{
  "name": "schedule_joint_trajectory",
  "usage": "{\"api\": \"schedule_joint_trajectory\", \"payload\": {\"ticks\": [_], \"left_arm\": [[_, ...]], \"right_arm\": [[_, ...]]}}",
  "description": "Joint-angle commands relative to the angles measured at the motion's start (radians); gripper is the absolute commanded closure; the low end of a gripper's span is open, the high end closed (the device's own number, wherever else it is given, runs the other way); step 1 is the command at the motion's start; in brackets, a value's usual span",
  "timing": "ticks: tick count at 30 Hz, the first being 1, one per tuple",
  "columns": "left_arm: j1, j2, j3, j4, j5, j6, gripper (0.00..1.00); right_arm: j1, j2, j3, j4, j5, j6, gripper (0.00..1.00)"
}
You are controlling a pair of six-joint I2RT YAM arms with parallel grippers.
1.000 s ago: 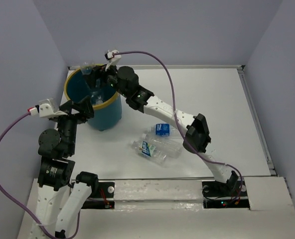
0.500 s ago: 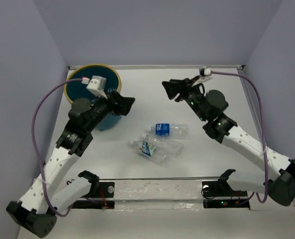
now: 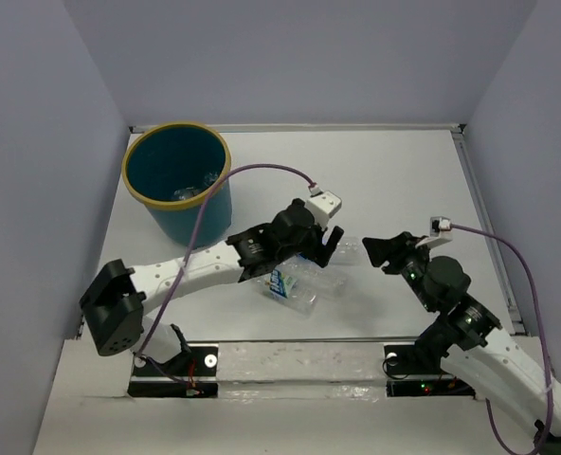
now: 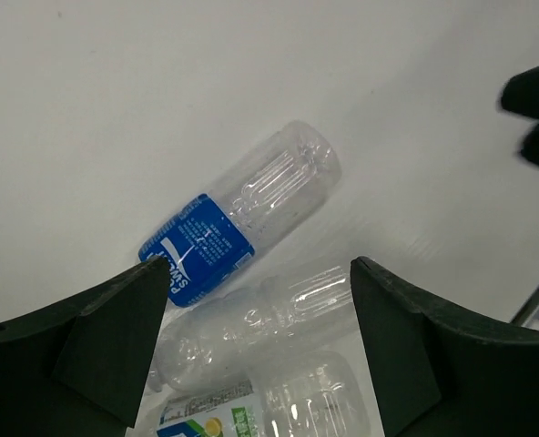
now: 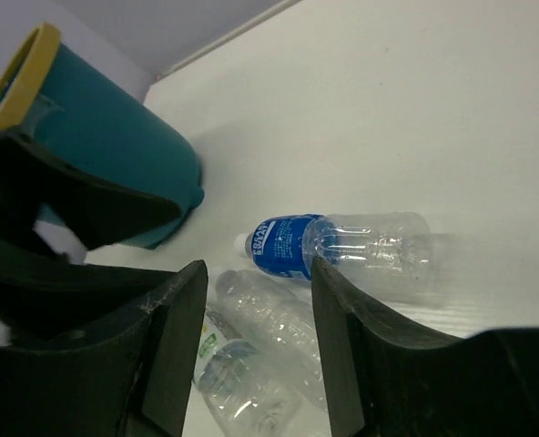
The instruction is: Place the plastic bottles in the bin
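Table [image 3: 413, 180]: white, closed in by pale walls.

Left arm [image 3: 195, 270]: stretches from the near-left base across to the table centre.

Right arm [image 3: 461, 318]: sits folded low at near right, wrist turned toward the centre.

Bin [image 3: 193, 226]: teal with a yellow-tan rim, upright at the far-left corner, well apart from both grippers. Holds clear plastic [image 3: 188, 192] at the bottom; count impossible to tell.

Left gripper [image 4: 260, 264]: released, jaws spread wide. Hangs directly over the 3 bottles on the table and grasps nothing. Does not touch them.

Right gripper [image 5: 258, 264]: just to the right of the same 3 bottles, pointing at them. Jaws stand apart by a narrower gap, with nothing between them.

3 bottles lying on their sides in a cluster at the table centre, beneath the left gripper:
- Blue-label bottle [image 4: 242, 214]: farthest back, label end toward the bin side.
- Clear bottle [image 4: 260, 323]: just beside it.
- Green-label bottle [image 3: 282, 282]: nearest the arm bases, against the clear bottle.
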Motion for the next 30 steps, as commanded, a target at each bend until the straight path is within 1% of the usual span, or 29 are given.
{"api": "schedule_joint_trajectory", "payload": {"ticks": [1,3,6,8,11,19,25,29,30], "left_arm": [[-0.012,0.128,0.072,0.061,-0.059,0.126,0.07],[-0.012,0.168,0.098,0.057,-0.056,0.187,0.06],[-0.015,0.236,0.163,0.020,-0.027,0.241,0.05],[-0.015,0.268,0.175,0.009,-0.012,0.257,0.03],[-0.013,0.311,0.190,0.006,-0.001,0.283,0.01],[-0.015,0.479,0.296,-0.052,0.010,0.346,0.01],[0.004,0.555,0.329,-0.055,-0.015,0.375,0.01],[0.020,0.613,0.353,-0.020,-0.053,0.404,0.05],[0.022,0.624,0.359,-0.016,-0.080,0.409,0.07]], "right_arm": [[-0.004,-0.188,-0.032,-0.262,0.076,0.100,0.43],[-0.004,-0.255,-0.029,-0.306,0.076,0.116,0.43],[-0.004,-0.318,-0.024,-0.378,0.075,0.126,0.43],[-0.013,-0.340,-0.024,-0.418,0.087,0.129,0.43],[-0.013,-0.372,-0.028,-0.424,0.081,0.139,0.43],[-0.013,-0.384,-0.009,-0.416,0.056,0.123,0.43],[-0.013,-0.386,-0.001,-0.415,0.042,0.110,0.43],[-0.013,-0.361,0.005,-0.404,0.026,0.097,0.43],[-0.013,-0.360,0.006,-0.396,0.020,0.092,0.43]]}}
